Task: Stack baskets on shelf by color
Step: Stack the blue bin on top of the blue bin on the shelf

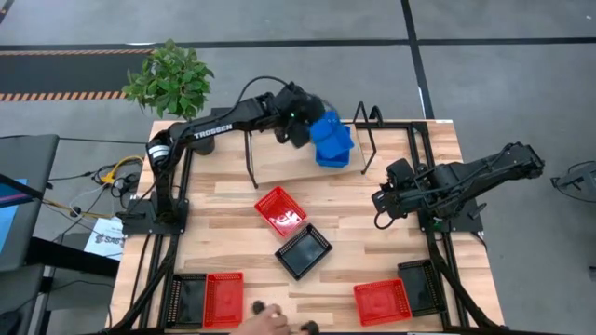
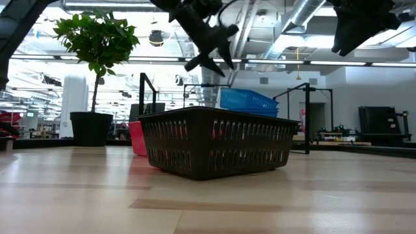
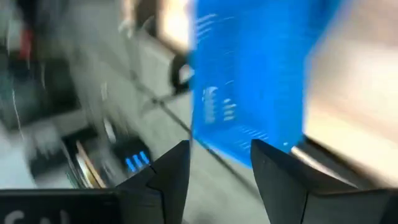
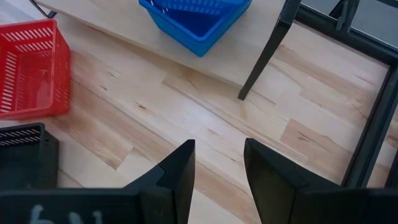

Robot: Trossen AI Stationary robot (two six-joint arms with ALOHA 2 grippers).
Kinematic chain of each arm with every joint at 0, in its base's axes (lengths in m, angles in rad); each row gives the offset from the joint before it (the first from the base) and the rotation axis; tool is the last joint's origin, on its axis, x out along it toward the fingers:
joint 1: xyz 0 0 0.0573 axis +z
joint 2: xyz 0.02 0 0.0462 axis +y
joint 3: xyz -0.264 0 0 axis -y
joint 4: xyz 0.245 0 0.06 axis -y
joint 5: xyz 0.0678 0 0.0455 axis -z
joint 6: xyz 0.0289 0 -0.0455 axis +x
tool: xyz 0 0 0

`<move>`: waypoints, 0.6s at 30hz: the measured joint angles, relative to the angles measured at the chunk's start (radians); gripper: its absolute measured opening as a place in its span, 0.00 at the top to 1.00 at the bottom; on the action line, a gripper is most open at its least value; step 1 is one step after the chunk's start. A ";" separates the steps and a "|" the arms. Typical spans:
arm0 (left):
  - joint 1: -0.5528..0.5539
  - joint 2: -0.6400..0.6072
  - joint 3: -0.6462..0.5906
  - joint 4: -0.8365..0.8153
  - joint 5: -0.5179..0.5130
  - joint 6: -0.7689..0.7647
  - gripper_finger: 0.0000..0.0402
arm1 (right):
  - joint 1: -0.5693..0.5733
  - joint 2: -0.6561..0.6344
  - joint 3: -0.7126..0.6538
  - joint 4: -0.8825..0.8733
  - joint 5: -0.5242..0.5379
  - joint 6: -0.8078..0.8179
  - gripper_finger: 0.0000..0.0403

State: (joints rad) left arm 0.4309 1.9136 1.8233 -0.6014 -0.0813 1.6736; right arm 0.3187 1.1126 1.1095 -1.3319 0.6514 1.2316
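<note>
Blue baskets [image 1: 331,140] sit stacked on the right part of the shelf [image 1: 279,160], at the counter's [image 1: 372,251] far edge. Left claw [image 1: 303,116] hangs just beside and above them, fingers [image 3: 171,177] parted, gripping nothing. Right claw [image 1: 382,200] hovers over bare counter, fingers apart, empty. One red basket [image 1: 280,210] and a black basket [image 1: 303,250] lie mid-counter, corners touching. More red and black baskets at the near corners.
</note>
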 joint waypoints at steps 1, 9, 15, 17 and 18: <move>0.000 -0.006 0.000 0.030 -0.006 -0.120 0.61 | 0.000 0.000 0.000 0.000 0.000 0.000 0.60; 0.114 -0.040 0.001 0.171 0.208 -0.932 0.76 | 0.000 0.000 0.000 -0.002 0.000 -0.005 0.60; 0.217 -0.029 -0.031 0.130 0.229 -1.485 0.95 | 0.002 0.000 0.000 -0.001 0.001 -0.007 0.60; 0.220 -0.028 -0.039 0.059 0.270 -1.504 0.98 | 0.002 0.000 0.000 -0.001 0.001 -0.009 0.60; 0.219 -0.028 -0.039 0.022 0.278 -1.512 0.99 | 0.002 0.000 0.000 -0.002 0.001 -0.009 0.60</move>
State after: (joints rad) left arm 0.6495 1.8854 1.7840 -0.5790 0.1964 0.1611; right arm 0.3202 1.1122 1.1095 -1.3341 0.6524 1.2228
